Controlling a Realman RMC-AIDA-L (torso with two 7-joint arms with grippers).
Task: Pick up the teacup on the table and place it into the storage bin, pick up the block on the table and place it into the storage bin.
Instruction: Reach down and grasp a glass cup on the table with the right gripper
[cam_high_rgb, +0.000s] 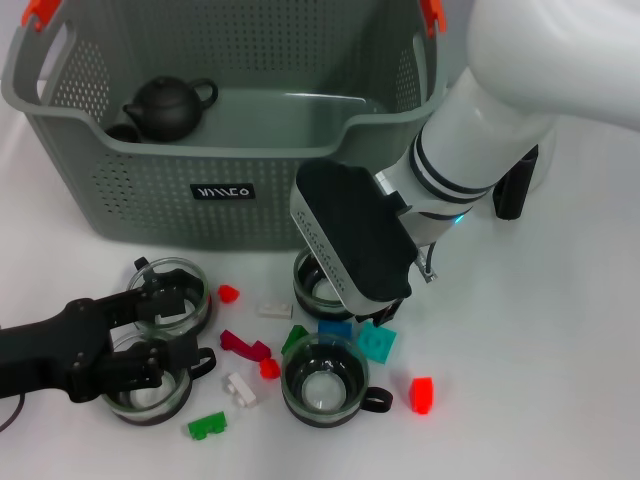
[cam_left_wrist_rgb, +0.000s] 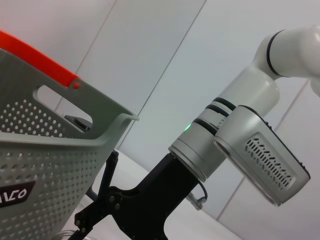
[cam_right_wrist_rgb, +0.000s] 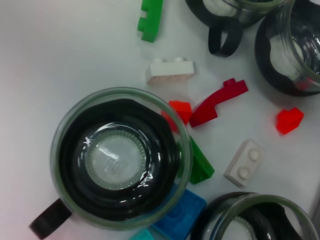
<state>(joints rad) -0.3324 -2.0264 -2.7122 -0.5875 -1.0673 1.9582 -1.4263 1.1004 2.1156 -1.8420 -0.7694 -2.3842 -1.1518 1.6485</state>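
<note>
Four glass teacups (cam_high_rgb: 322, 382) and scattered blocks (cam_high_rgb: 377, 343) lie before the storage bin (cam_high_rgb: 220, 190), the left gripper (cam_high_rgb: 160, 335) open between two cups, right gripper (cam_high_rgb: 355, 290) fingers unseen.

A plain white surface (cam_high_rgb: 560, 330), evenly lit with soft shadows, fills the head and right wrist views, while the left wrist view shows behind it a pale panelled wall (cam_left_wrist_rgb: 150, 55) crossed by thin dark diagonal seams and lit without glare.
</note>
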